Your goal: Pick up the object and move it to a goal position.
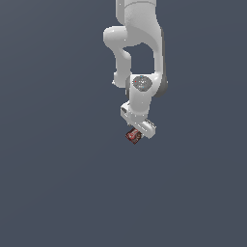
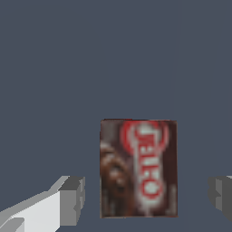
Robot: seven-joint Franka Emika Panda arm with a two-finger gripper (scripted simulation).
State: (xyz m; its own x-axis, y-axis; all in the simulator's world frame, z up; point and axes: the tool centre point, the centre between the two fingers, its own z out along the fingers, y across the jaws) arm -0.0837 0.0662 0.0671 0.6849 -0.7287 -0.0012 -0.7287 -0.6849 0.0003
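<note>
Right under the gripper point(image 1: 135, 133) sits the object point(image 2: 138, 167), between the spread fingers point(image 2: 72, 200) with gaps either side, so nothing's gripped yet. Its long axis runs across the closing line, so the jaws would squeeze the short width.

The object point(image 2: 138, 168) is a dark brown box face with a red oval band carrying whitish lettering, and a mottled lighter-brown patch along one side. The claw point(image 2: 145, 195) has grey fingertips point(image 2: 72, 199) on white links, matching the white arm point(image 1: 137, 48) with its dark grey joint cap. The surface point(image 1: 58, 169) is plain slate blue-grey throughout.
</note>
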